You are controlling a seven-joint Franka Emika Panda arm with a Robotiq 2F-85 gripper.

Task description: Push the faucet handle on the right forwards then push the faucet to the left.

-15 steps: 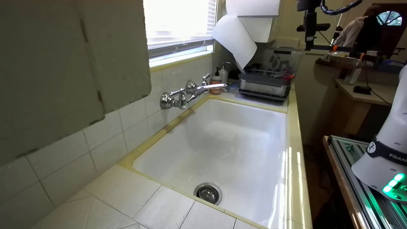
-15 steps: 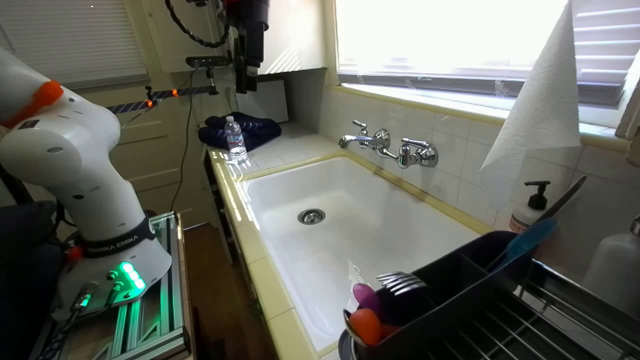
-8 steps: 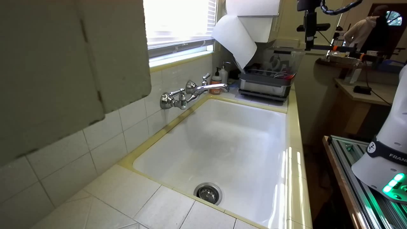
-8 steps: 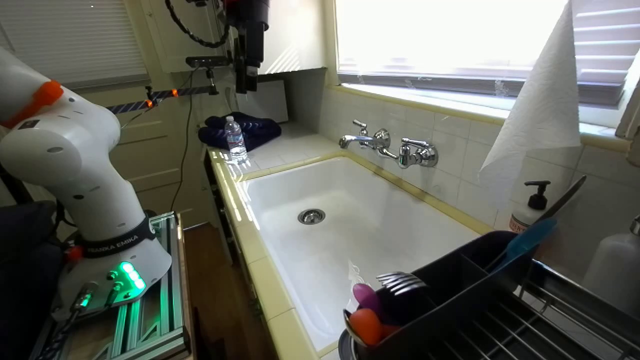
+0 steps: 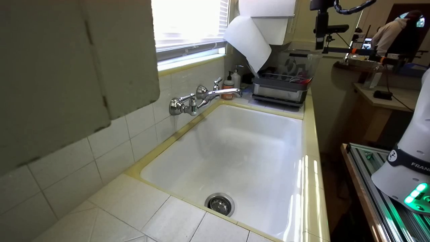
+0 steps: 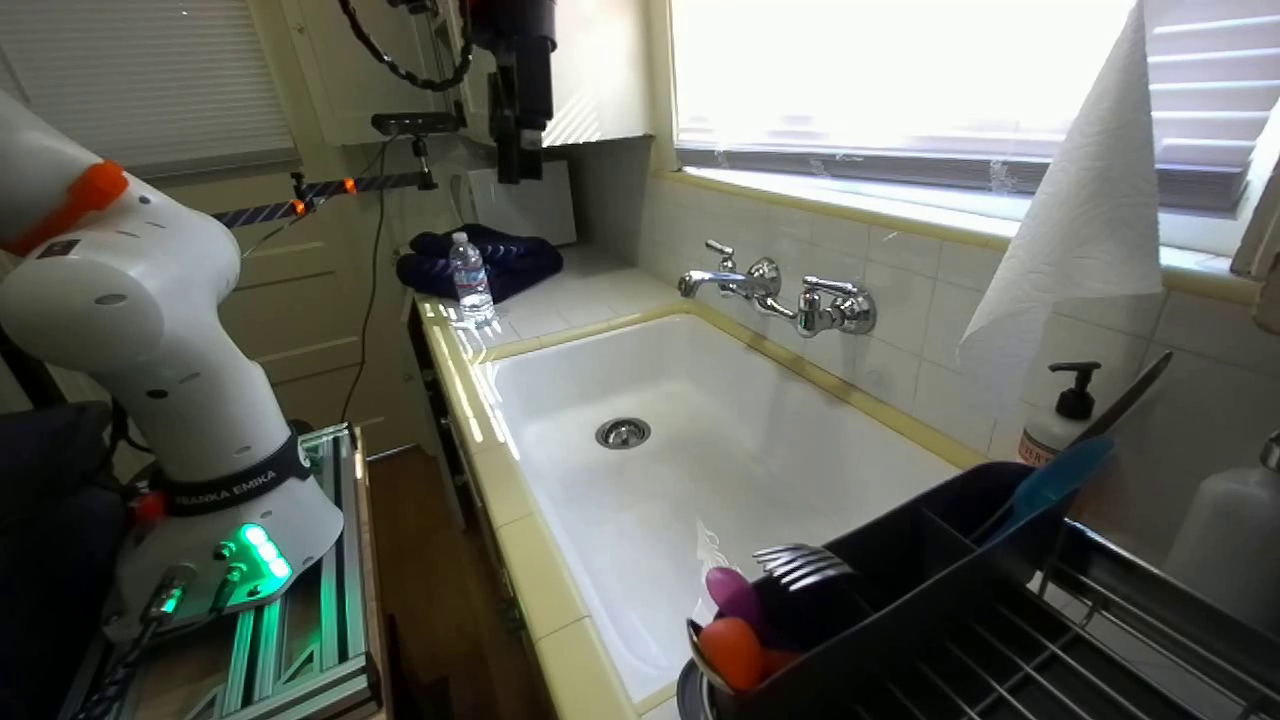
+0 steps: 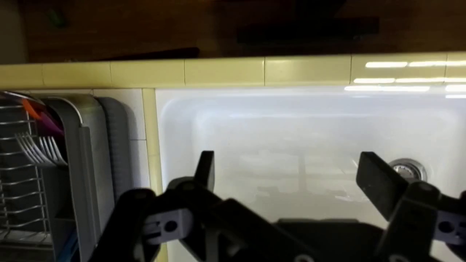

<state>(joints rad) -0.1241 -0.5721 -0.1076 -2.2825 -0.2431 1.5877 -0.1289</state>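
Observation:
The chrome faucet sits on the tiled wall in both exterior views. Its spout [image 5: 225, 92] [image 6: 715, 281] reaches out over the sink. The handle on the dish-rack side, on the right when facing the wall, shows in both exterior views [image 5: 217, 81] [image 6: 828, 288]. The other lever handle [image 5: 186, 98] [image 6: 720, 250] is on the opposite side. My gripper [image 5: 319, 43] [image 6: 520, 165] hangs high, well above and away from the faucet. In the wrist view my gripper [image 7: 286, 162] is open, with nothing between its fingers. The faucet is out of the wrist view.
A white sink [image 6: 600, 480] lies below. A dish rack [image 5: 278, 89] [image 7: 96, 163] with utensils stands at one end, near soap bottles [image 5: 231, 80]. A paper towel [image 5: 248, 40] hangs above. A water bottle [image 6: 470, 280] and dark cloth [image 6: 520, 262] are on the far counter.
My gripper has shifted slightly toward the window wall during the last half second. The faucet, its spout and its handles have not moved. A person in the background has moved.

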